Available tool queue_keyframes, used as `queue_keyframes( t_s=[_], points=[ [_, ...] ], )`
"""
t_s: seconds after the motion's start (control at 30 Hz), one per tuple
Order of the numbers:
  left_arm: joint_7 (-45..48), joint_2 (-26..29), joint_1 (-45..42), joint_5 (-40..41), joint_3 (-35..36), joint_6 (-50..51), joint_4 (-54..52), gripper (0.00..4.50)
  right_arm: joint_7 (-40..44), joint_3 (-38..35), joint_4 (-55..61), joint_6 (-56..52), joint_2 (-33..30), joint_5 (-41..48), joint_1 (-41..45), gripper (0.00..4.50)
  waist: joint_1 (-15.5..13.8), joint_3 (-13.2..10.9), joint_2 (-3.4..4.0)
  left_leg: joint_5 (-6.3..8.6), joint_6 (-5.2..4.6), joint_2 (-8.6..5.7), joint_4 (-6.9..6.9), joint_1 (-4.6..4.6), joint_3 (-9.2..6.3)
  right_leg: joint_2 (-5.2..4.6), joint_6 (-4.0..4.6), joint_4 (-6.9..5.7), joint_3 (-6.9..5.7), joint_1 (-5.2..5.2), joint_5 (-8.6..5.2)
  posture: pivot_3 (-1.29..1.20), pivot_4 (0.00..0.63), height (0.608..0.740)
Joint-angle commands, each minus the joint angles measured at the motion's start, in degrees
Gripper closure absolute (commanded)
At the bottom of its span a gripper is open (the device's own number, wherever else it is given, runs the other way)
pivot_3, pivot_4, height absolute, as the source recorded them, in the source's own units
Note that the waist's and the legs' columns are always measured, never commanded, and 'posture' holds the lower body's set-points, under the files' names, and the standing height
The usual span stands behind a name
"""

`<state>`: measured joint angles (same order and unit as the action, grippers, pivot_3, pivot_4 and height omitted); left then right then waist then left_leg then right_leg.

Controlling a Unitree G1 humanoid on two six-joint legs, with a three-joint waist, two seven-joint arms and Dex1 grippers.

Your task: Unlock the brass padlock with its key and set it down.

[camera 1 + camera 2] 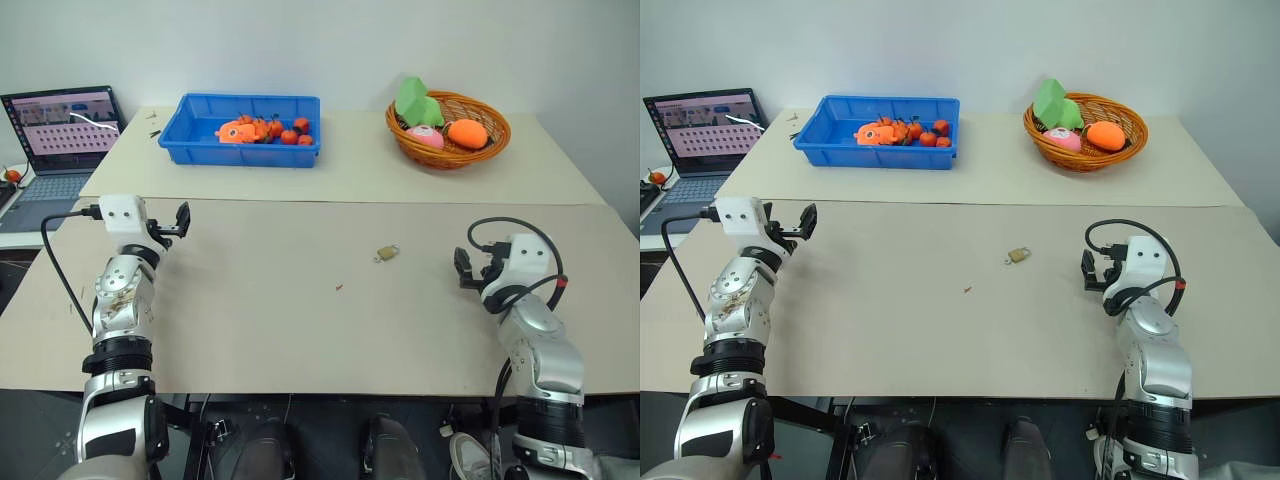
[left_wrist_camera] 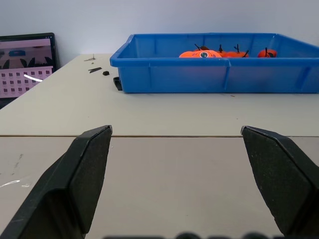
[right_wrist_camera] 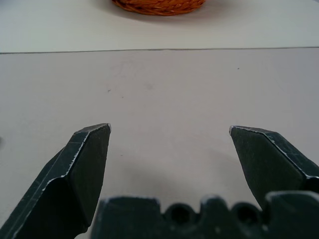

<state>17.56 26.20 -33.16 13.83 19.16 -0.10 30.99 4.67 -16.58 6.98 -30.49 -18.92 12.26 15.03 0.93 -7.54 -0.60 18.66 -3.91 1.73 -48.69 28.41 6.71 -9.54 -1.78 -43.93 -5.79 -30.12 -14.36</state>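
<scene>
Nothing is started yet, operator: your left gripper (image 1: pixel 181 220) and right gripper (image 1: pixel 463 268) hover empty, fingers spread wide; the brass padlock (image 1: pixel 387 253) lies untouched mid-table (key too small to tell), nearer your right edge.

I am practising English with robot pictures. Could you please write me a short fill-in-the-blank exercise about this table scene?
1. The brass padlock lies on the table, nearer to the ____ gripper.
2. The small orange items sit in the ____ tray.
3. The right gripper has its fingers ____, with nothing between them, like the left gripper.
4. The wicker basket stands at the far right; at the far left stands an open ____.

Missing words: right; blue; open; laptop
</scene>
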Motion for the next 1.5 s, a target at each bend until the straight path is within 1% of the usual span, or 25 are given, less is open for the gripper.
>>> queue_keyframes(
  t_s=[0.03,0.17,0.37,0.47,0.63,0.7,0.8,0.9,1.0,1.13,1.3,1.4,1.5],
  points=[
    [0.7,0.0,-1.6,0.7,0.2,-1.4,-0.2,0.11,-0.5,-0.9,1.1,2.0,-0.2,-0.4,0.9,0.00,0.0,0.0,0.00,0.00,0.00,0.00,0.00,0.00,0.00,0.00,0.00,0.00,0.00,0.00,0.00,0.00,0.150,0.664],
    [2.5,-0.6,-1.8,0.7,-0.8,-0.7,0.9,0.11,-0.6,-0.6,1.2,1.9,-0.2,-0.7,0.7,0.00,0.0,0.0,0.00,0.00,0.00,0.00,0.00,-0.02,0.00,0.00,0.00,-0.01,0.00,0.01,0.00,0.00,0.150,0.664],
    [8.4,0.1,-1.0,0.8,-2.9,-0.1,0.2,0.11,-0.6,-0.4,1.3,1.8,-0.2,-1.0,0.5,0.00,0.0,0.0,0.00,0.00,0.00,0.00,0.02,-0.02,0.01,0.00,0.00,0.00,0.00,0.00,0.00,0.00,0.150,0.664],
    [15.2,1.7,-0.3,1.9,-4.5,2.1,-1.7,0.11,-0.4,-0.2,1.4,1.5,-0.3,-1.2,0.8,0.00,0.1,0.0,0.00,0.00,0.00,0.00,0.01,-0.01,0.02,0.00,0.00,0.00,0.00,0.00,0.00,0.00,0.150,0.664],
    [32.9,6.5,4.9,5.7,-10.7,7.6,-13.1,0.11,1.6,0.5,0.8,1.1,-2.0,-1.2,1.6,0.00,0.4,0.0,0.02,0.00,0.03,0.04,0.02,-0.01,0.03,0.03,0.00,0.01,0.01,-0.03,-0.01,0.00,0.150,0.664],
    [40.1,9.7,7.9,7.2,-13.3,9.7,-18.9,0.11,5.4,2.1,-0.2,1.4,-4.5,-1.3,2.1,0.00,0.5,0.0,0.03,0.01,0.04,0.05,0.02,-0.01,0.04,0.03,0.01,0.01,0.02,-0.03,-0.01,0.00,0.150,0.664],
    [45.3,12.8,9.2,8.7,-15.0,12.7,-24.2,0.11,14.2,4.8,-1.5,2.0,-9.7,-0.1,3.1,0.00,0.5,0.0,0.06,0.01,0.04,0.09,0.00,-0.03,0.03,0.04,0.03,0.01,0.02,-0.03,-0.02,0.00,0.150,0.664],
    [47.4,13.8,8.8,9.6,-15.8,14.9,-26.3,0.11,27.2,8.2,-1.5,1.9,-16.3,2.8,3.1,0.00,0.3,0.0,0.08,0.04,-0.01,0.10,0.02,-0.07,0.01,0.06,0.04,0.04,0.02,0.00,-0.04,0.00,0.150,0.664],
    [48.3,13.6,8.3,9.3,-16.6,15.4,-26.8,0.11,44.6,11.8,0.3,2.6,-23.7,7.5,1.2,0.00,0.0,0.0,0.08,0.21,-0.30,0.08,0.05,-0.08,0.00,0.06,0.04,0.13,0.02,0.03,-0.05,0.00,0.150,0.664],
    [48.5,12.9,8.4,9.1,-17.5,15.5,-27.6,0.11,58.9,15.1,0.0,5.8,-29.3,10.0,-0.4,0.00,-0.2,-0.1,0.04,0.20,-0.29,0.08,0.04,-0.08,-0.01,0.07,0.02,0.25,-0.04,0.12,-0.05,0.00,0.150,0.664],
    [48.9,12.6,9.7,10.1,-18.3,17.2,-30.5,0.11,66.4,19.4,-7.2,12.7,-31.3,6.0,5.2,0.00,0.0,-0.1,0.01,0.21,-0.31,0.10,0.04,-0.16,0.00,0.06,0.03,0.26,0.00,0.16,-0.03,0.00,0.150,0.664],
    [49.1,12.6,11.0,10.2,-18.7,18.1,-31.9,0.11,70.8,23.3,-18.3,21.2,-31.0,0.7,13.4,0.00,0.1,-0.1,0.02,0.20,-0.29,0.13,0.04,-0.20,-0.01,0.09,0.04,0.24,0.00,0.16,-0.03,0.00,0.150,0.664],
    [49.3,12.7,11.9,10.0,-18.8,18.2,-32.6,0.11,73.7,25.6,-27.5,28.4,-29.9,-2.9,20.3,0.00,0.0,-0.1,0.04,0.12,-0.16,0.13,0.06,-0.18,0.00,0.09,0.05,0.24,0.00,0.12,-0.04,0.00,0.150,0.664]
  ],
)
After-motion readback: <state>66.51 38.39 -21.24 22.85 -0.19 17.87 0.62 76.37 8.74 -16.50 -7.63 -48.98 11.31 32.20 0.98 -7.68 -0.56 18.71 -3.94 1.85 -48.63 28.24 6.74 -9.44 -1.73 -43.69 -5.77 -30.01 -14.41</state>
